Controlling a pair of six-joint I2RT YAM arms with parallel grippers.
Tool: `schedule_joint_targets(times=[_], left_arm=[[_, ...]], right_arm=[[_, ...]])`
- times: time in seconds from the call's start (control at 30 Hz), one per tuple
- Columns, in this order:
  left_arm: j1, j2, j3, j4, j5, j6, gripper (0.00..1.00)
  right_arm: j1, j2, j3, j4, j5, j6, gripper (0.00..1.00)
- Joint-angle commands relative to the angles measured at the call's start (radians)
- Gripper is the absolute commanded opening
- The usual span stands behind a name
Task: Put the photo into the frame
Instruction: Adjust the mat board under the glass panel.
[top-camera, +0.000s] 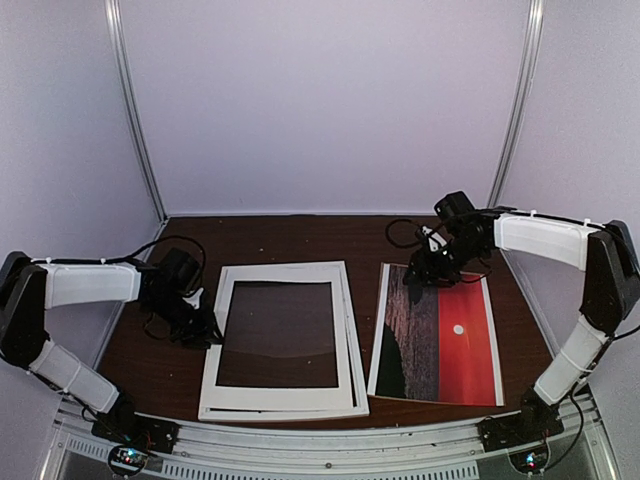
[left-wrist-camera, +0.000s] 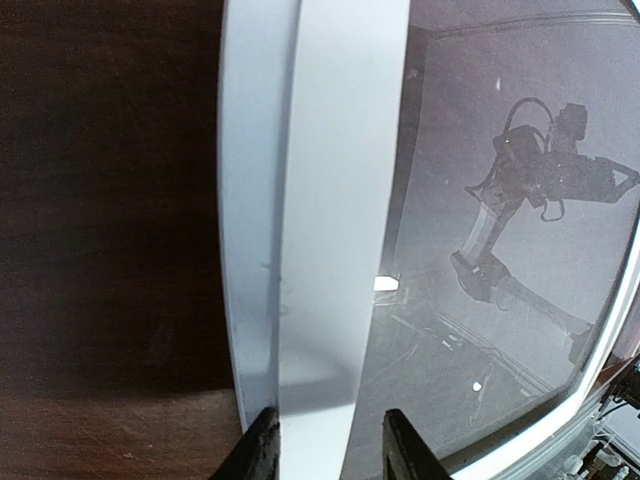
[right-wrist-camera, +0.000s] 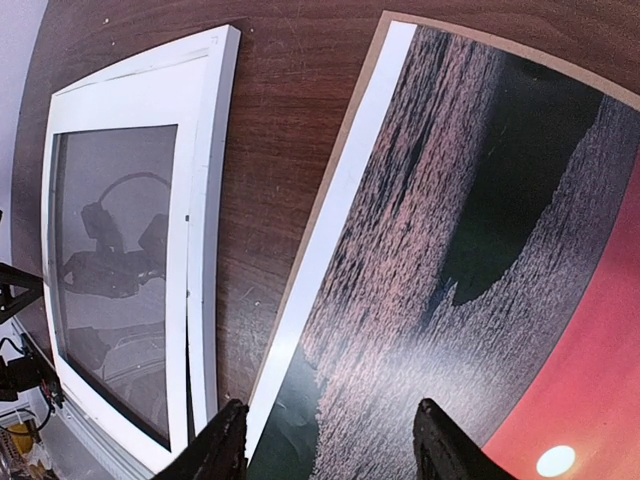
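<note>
Where the dark wooden table (top-camera: 300, 235) lies between the two arms, the frame (top-camera: 285, 272) sits flat, left of centre, long sides running away from the arm bases. Clear pane (top-camera: 280, 335) inside it, reflective; the left wrist view catches an arm mirrored in it. A second white surround (top-camera: 290, 412) peeks out, offset along the near and right edges, touching the frame. The photo (top-camera: 440, 335) lies face up on the right side of the table, just beside the frame with a strip of bare wood between them: red sky and small white sun toward the right, dark water toward the left, white border around. Left gripper (top-camera: 208, 332) low at the frame's left rail; in its own wrist view its fingers (left-wrist-camera: 262, 448) straddle a white rail, jaws spread, a slight gap showing on one side. Right gripper (top-camera: 425, 270) hangs over the photo's far edge; jaws parted, fingers (right-wrist-camera: 225, 445) above the print, nothing between them.
</note>
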Motion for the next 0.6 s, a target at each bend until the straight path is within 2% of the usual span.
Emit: schedule_joint_targets(times=[0.0, 0.57], left_arm=[[0.003, 0.005, -0.018, 0.047, 0.039, -0.017, 0.36], [-0.084, 0.048, -0.009, 0.082, 0.047, -0.054, 0.34]], right_arm=[[0.016, 0.007, 0.017, 0.014, 0.025, 0.011, 0.56], [0.045, 0.026, 0.029, 0.01, 0.035, 0.012, 0.56]])
